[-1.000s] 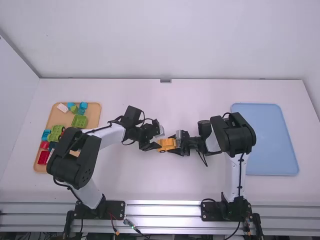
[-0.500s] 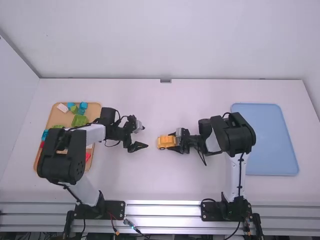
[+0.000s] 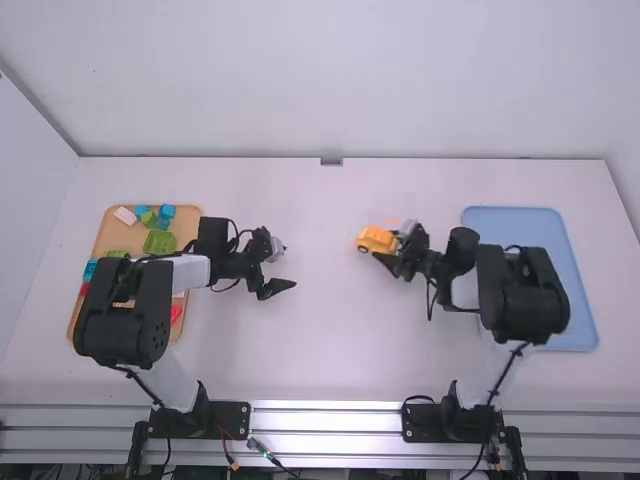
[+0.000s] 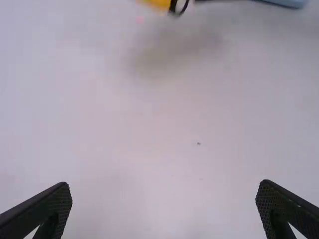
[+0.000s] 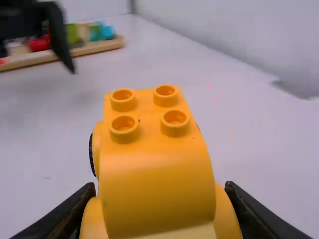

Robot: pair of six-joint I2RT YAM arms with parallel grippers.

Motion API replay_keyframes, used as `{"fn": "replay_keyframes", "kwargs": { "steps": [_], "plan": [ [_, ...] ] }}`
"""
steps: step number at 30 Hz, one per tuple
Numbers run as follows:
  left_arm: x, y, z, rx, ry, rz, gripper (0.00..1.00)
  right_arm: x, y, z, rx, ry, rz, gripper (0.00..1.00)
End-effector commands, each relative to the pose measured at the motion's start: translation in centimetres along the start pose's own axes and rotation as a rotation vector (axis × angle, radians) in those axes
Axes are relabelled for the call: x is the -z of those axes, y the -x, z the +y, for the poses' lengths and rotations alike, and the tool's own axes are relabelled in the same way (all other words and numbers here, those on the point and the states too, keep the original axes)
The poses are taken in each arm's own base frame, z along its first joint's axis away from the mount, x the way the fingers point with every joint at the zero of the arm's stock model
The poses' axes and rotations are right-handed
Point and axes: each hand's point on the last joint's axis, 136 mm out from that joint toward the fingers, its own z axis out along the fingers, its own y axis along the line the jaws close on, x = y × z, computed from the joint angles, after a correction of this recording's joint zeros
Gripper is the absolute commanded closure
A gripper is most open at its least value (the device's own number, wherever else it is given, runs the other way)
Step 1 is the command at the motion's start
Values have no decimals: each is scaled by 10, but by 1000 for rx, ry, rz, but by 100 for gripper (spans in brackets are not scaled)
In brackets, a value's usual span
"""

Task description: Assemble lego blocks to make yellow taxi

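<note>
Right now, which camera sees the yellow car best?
The right wrist view: the yellow car is close up, with four round bumps easy to see. The high view shows it whole but small; the left wrist view catches a piece at its edge.

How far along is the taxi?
The taxi looks assembled: yellow body with a studded top and a wheel. The right gripper holds it; the left gripper is open and empty. Probably left: setting it down, perhaps on the blue tray.
</note>
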Motion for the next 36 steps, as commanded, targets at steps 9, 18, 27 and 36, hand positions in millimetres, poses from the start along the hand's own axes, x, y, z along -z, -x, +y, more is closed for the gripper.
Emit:
{"fn": "replay_keyframes", "kwargs": {
  "steps": [9, 18, 27, 36],
  "plan": [
    [-1, -7, 11, 101, 92, -4, 1, 172, -22, -91, -213, -757, 78, 50],
    [0, -2, 15, 123, 112, -30, 1, 262, -92, -107, -493, -1115, 291, 48],
    [-1, -3, 15, 152, 111, -30, 1, 281, -116, -118, -565, -1192, 372, 25],
    [0, -3, 16, 188, 115, -31, 1, 275, -121, -115, -605, -1164, 413, 1]
  ]
}}
